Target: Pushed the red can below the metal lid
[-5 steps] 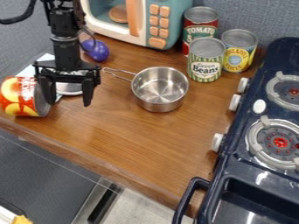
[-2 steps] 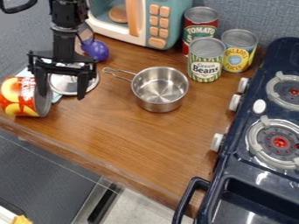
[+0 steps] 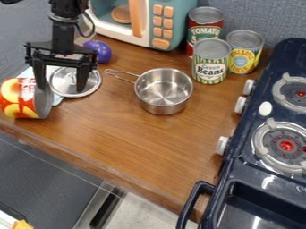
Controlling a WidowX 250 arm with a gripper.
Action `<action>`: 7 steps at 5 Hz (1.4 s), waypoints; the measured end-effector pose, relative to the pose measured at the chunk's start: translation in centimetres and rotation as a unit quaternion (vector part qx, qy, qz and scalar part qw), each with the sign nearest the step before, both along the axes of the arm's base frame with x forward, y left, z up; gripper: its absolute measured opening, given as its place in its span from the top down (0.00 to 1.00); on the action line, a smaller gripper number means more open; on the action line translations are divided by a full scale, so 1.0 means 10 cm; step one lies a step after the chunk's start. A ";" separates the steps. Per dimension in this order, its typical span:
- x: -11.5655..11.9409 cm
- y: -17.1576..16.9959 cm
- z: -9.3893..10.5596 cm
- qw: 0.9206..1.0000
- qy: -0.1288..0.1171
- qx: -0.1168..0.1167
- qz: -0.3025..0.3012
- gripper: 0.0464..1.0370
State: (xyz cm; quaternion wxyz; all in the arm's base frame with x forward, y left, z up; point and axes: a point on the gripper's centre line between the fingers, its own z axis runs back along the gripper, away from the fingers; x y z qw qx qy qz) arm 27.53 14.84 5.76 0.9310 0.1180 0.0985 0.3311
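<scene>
**Here, the two-finger gripper hangs beside the red-and-yellow can.**

The fingers are spread apart. The can lies on its side toward the left of the wooden counter, its metal end turned toward the gripper. The view-left finger overlaps the upper part of this end; whether they touch cannot be told. The view-right finger crosses in front of the round metal lid, which lies just beside the can. The stainless-steel saucepan stands to the right of the lid.
</scene>
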 end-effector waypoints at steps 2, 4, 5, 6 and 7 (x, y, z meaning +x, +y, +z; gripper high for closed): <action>0.09 -0.14 -0.01 0.999 -0.001 0.002 -0.043 0.04; 0.32 -0.48 0.15 0.979 -0.103 -0.007 -0.175 0.04; 0.49 -0.82 0.20 0.956 -0.145 -0.007 -0.256 0.04; 0.51 -0.94 0.19 0.950 -0.161 -0.005 -0.268 0.04; 0.54 -1.01 0.19 0.947 -0.170 -0.015 -0.271 0.04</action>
